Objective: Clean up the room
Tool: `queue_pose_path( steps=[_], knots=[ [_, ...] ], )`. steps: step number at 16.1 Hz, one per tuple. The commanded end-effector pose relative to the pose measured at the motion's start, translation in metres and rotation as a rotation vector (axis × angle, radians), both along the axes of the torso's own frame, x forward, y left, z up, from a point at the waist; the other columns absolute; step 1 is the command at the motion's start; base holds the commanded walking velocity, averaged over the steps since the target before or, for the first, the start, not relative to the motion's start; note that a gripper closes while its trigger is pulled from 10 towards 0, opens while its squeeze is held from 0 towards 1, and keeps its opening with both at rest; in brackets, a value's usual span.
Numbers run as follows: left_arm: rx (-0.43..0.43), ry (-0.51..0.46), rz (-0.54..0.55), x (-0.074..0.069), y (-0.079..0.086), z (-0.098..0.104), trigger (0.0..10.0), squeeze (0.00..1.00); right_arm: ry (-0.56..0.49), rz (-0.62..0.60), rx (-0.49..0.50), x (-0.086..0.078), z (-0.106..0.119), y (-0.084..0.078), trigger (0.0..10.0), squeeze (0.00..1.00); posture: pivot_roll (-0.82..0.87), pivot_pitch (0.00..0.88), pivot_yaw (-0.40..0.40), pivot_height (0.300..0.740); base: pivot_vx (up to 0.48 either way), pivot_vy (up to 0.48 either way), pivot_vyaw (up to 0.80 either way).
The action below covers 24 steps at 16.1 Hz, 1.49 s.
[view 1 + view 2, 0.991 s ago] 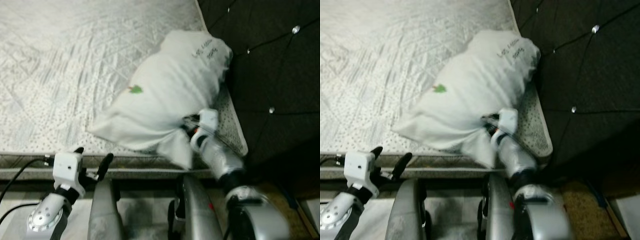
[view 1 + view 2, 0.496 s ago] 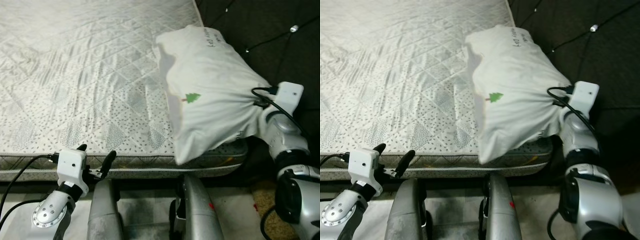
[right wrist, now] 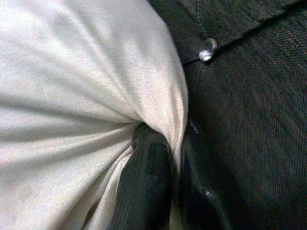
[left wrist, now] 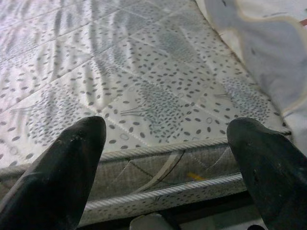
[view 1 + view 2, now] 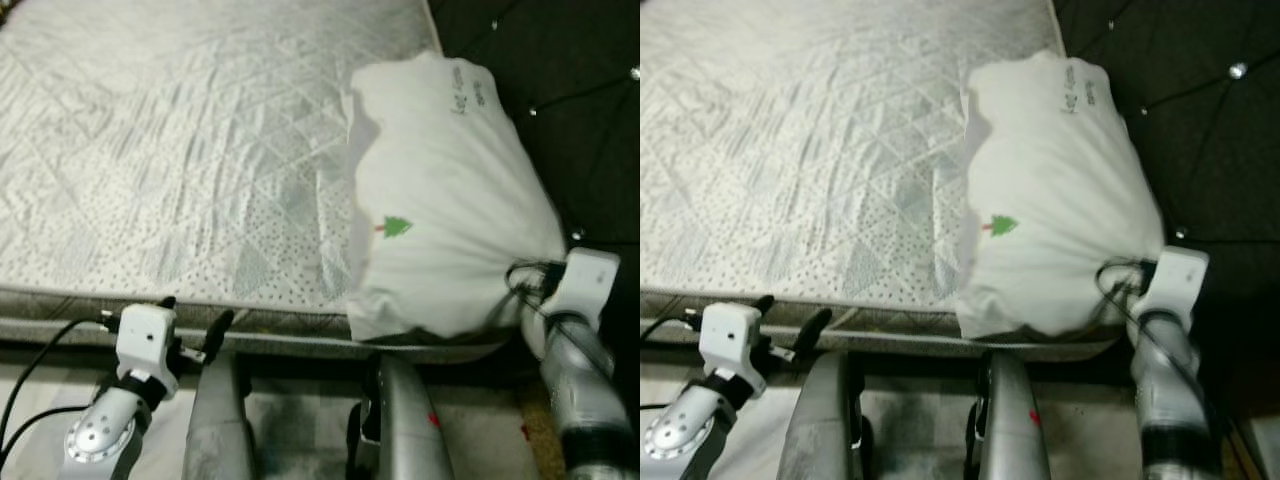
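We find the pillow [image 5: 440,200] lying along the right side of the mattress [image 5: 180,150], against the dark tufted headboard [image 5: 570,110], its near end overhanging the mattress's front edge. Its long axis runs from the robot toward the far end of the bed; the lettered end points away, and the small green tree print [image 5: 397,227] sits toward the near end. The right gripper [image 3: 168,167] has its fingers pressed together on a gathered fold of the pillow's near corner, beside the headboard. The left gripper [image 4: 168,143] hangs low before the mattress edge, fingers spread and empty. In our judgement the step is settling the pillow squarely: we would push the overhanging end fully onto the mattress before letting the fold go, keeping the fabric clear of the headboard's studs.
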State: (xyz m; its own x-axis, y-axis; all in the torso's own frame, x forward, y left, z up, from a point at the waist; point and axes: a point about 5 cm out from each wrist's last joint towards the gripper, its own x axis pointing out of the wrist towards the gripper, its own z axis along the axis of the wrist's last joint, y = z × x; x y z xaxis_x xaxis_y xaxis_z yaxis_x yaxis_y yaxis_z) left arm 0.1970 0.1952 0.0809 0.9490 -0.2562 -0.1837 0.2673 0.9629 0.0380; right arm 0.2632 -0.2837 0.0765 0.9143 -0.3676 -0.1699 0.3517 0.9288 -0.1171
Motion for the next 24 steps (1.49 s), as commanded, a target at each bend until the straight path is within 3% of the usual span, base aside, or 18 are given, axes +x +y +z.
queue_pose_path(
  steps=[1, 4, 5, 6, 7, 8, 9, 12, 14, 18, 22, 24],
  knots=[
    [0.014, 0.017, -0.006, -0.001, 0.0, -0.003, 10.0, 0.0, 0.001, 0.014, -0.002, -0.013, 0.0, 0.005, 0.0, 0.0, 0.07, 0.177, -0.081, 0.581, 0.0, 0.0, 0.0],
    [0.017, 0.018, -0.008, -0.002, 0.0, -0.002, 10.0, 0.0, 0.007, 0.105, 0.02, -0.017, -0.003, 0.026, 0.0, 0.0, 0.08, 0.179, -0.083, 0.581, 0.0, 0.0, 0.0],
    [0.02, 0.019, -0.004, -0.002, 0.0, -0.002, 10.0, 0.0, -0.017, 0.18, 0.042, -0.007, 0.003, 0.038, 0.0, 0.0, 0.08, 0.18, -0.083, 0.581, 0.0, 0.0, 0.0],
    [0.02, 0.019, -0.002, -0.002, 0.0, -0.002, 10.0, 0.0, -0.021, 0.197, 0.042, -0.004, 0.006, 0.04, 0.0, 0.0, 0.08, 0.179, -0.083, 0.581, 0.0, 0.0, 0.0],
    [0.023, 0.019, 0.003, -0.002, 0.0, -0.002, 10.0, 0.0, -0.045, 0.246, 0.02, 0.009, 0.017, 0.043, 0.0, 0.0, 0.08, 0.177, -0.084, 0.581, 0.0, 0.0, 0.0],
    [0.025, 0.02, 0.009, -0.002, 0.0, -0.003, 10.0, 0.0, -0.071, 0.258, -0.013, 0.026, 0.031, 0.038, 0.0, 0.0, 0.09, 0.174, -0.087, 0.581, 0.0, 0.0, 0.0],
    [0.031, 0.02, 0.017, -0.001, 0.001, -0.003, 10.0, 0.0, -0.097, 0.208, -0.039, 0.046, 0.047, 0.024, 0.0, 0.0, 0.09, 0.173, -0.089, 0.581, 0.0, 0.0, 0.0],
    [0.038, 0.018, 0.036, -0.001, 0.003, -0.002, 10.0, 0.0, -0.128, 0.123, -0.071, 0.07, 0.075, -0.002, 0.0, 0.0, 0.1, 0.168, -0.095, 0.581, 0.0, 0.0, 0.0],
    [0.041, 0.02, 0.042, -0.002, 0.004, -0.003, 10.0, 0.0, -0.13, 0.096, -0.086, 0.075, 0.084, -0.015, 0.0, 0.0, 0.11, 0.168, -0.099, 0.581, 0.0, 0.0, 0.0],
    [0.048, 0.032, 0.044, -0.002, 0.004, -0.006, 10.0, 0.0, -0.025, 0.041, -0.078, 0.066, 0.06, -0.024, 0.0, 0.0, 0.1, 0.166, -0.095, 0.581, 0.0, 0.0, 0.0],
    [0.059, 0.05, 0.031, -0.001, 0.004, -0.009, 10.0, 0.0, 0.168, 0.011, 0.063, 0.045, 0.006, -0.012, 0.0, 0.0, 0.09, 0.175, -0.081, 0.581, 0.0, 0.0, 0.0],
    [0.064, 0.054, 0.027, -0.001, 0.004, -0.01, 10.0, 0.0, 0.202, 0.054, 0.052, 0.041, -0.001, -0.005, 0.0, 0.0, 0.09, 0.175, -0.081, 0.581, 0.0, 0.0, 0.0]
  ],
)
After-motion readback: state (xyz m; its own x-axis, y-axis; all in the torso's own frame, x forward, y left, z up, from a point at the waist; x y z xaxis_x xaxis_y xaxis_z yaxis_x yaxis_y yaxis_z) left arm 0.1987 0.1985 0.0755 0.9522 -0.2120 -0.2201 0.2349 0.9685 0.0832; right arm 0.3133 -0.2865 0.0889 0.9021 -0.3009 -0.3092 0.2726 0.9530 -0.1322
